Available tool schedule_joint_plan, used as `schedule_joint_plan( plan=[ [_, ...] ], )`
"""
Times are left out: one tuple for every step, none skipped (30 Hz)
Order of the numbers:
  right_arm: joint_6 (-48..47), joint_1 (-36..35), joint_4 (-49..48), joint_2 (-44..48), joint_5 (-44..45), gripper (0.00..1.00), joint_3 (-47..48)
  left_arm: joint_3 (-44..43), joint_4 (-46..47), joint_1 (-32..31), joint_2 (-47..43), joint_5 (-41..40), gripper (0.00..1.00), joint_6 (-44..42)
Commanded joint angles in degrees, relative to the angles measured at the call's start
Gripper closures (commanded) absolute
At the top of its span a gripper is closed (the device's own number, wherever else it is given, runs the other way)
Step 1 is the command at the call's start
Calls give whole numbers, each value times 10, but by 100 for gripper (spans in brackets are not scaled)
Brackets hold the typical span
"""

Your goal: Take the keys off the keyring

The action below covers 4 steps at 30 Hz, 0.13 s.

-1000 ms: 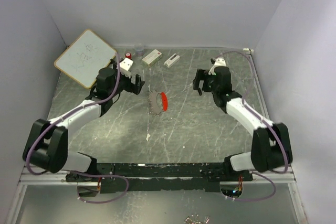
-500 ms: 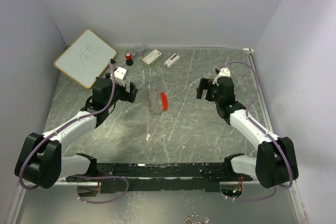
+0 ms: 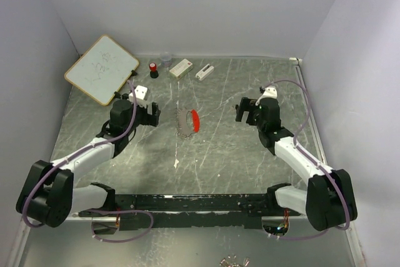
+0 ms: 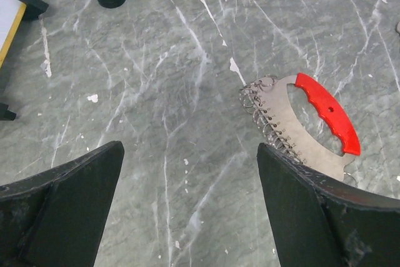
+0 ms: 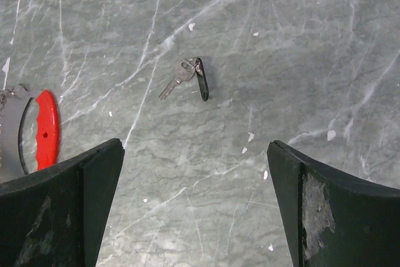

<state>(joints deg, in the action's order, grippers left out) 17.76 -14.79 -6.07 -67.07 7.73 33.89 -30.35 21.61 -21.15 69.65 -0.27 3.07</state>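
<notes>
Red crescent grip on a silvery plate, one edge strung with small wire rings: a tool (image 3: 189, 122) lies flat on the desk (image 3: 219, 148), between the two arms; its long axis runs away from the bases, red side toward the right arm, ringed edge toward the left arm.

Left gripper (image 3: 154, 114) sits near the ringed edge, spread wide, nothing held; in its wrist view the tool (image 4: 306, 123) lies ahead and to the right of the gap, slanting down toward the right finger (image 4: 312, 204).

Right gripper (image 3: 241, 109) is farther from the tool, also wide open and empty; from it the tool (image 5: 39, 130) shows only at the far left, outside the gap; the keys on the black-tagged keyring lie on the desk ahead of that gap.

Judgement: the right arm is the nearer to the keyring; it would need to shift forward, closing across the tag's narrow width.
</notes>
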Motion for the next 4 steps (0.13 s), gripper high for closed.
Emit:
schedule_joint_plan(
  plan=[
    [1,-2,-35,18,15,0,-23,15,31,4,-20,-18,1,4],
    [3,-2,-35,18,16,0,-24,17,33,4,-22,-20,1,4],
    [1,-2,-33,18,19,0,-22,18,35,4,-24,-21,1,4],
    [0,-2,-33,18,19,0,-22,19,35,4,-25,-21,1,4]
  ],
)
